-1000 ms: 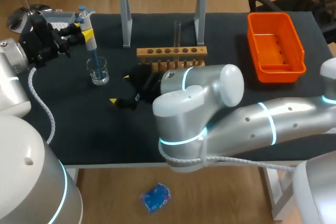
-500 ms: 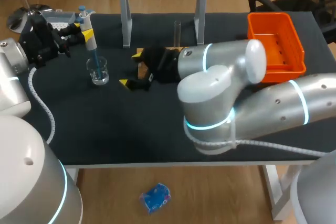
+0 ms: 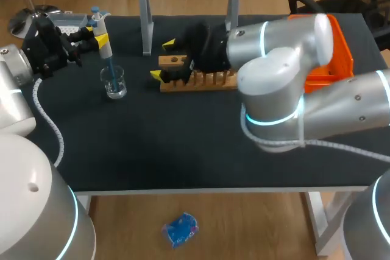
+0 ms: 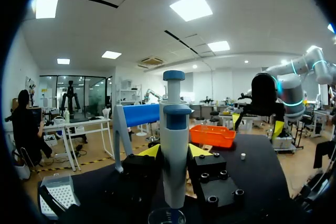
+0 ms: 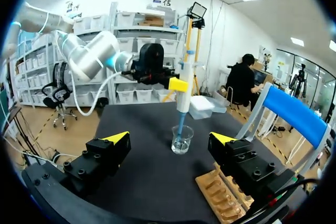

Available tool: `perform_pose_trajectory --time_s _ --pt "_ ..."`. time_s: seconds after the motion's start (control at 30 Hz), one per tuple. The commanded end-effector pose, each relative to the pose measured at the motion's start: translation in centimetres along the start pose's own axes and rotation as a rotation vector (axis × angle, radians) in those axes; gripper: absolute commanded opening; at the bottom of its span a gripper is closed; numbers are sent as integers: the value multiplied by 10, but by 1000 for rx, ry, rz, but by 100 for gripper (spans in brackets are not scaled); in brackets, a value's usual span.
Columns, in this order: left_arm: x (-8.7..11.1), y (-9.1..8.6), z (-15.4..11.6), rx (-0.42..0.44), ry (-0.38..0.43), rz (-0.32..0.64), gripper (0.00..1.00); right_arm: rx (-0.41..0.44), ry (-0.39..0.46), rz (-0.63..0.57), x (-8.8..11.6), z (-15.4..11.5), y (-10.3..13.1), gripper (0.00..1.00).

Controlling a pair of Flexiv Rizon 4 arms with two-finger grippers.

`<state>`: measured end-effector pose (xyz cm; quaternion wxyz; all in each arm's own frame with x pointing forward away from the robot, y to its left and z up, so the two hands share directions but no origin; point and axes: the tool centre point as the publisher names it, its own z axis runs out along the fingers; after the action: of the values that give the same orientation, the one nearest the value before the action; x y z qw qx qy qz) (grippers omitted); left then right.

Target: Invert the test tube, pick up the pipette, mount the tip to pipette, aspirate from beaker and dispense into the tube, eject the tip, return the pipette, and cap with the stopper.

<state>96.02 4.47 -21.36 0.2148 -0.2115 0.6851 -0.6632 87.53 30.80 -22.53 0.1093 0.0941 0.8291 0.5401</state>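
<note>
My left gripper is shut on the white and blue pipette, which stands upright between its fingers. The pipette's blue tip reaches down into the glass beaker. The beaker's rim shows right under the pipette. My right gripper is open and hovers over the left end of the wooden rack. It faces the beaker and pipette. My right arm hides the test tube. A small white piece, perhaps the stopper, lies on the mat.
An orange bin sits at the back right, partly behind my right arm. A tip box stands at the back left, behind my left gripper. A blue-topped stand rises behind the rack.
My right arm has swung from the near middle of the table up and back over the rack, now covering the test tube. The left arm and pipette have not moved.
</note>
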Motion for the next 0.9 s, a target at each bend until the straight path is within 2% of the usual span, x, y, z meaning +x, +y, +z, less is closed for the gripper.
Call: perform_pose_trajectory --time_s 0.03,0.37,0.5,0.9 --pt "0 0 0 2 -1 1 0 7 512 1 -11 -21 9 100" --pt "0 0 0 2 -1 1 0 41 585 -29 -34 -13 43 100" --pt "0 0 0 2 -1 1 0 21 630 -51 -43 -9 66 100" --pt "0 0 0 2 -1 1 0 21 630 -51 -43 -9 66 100"
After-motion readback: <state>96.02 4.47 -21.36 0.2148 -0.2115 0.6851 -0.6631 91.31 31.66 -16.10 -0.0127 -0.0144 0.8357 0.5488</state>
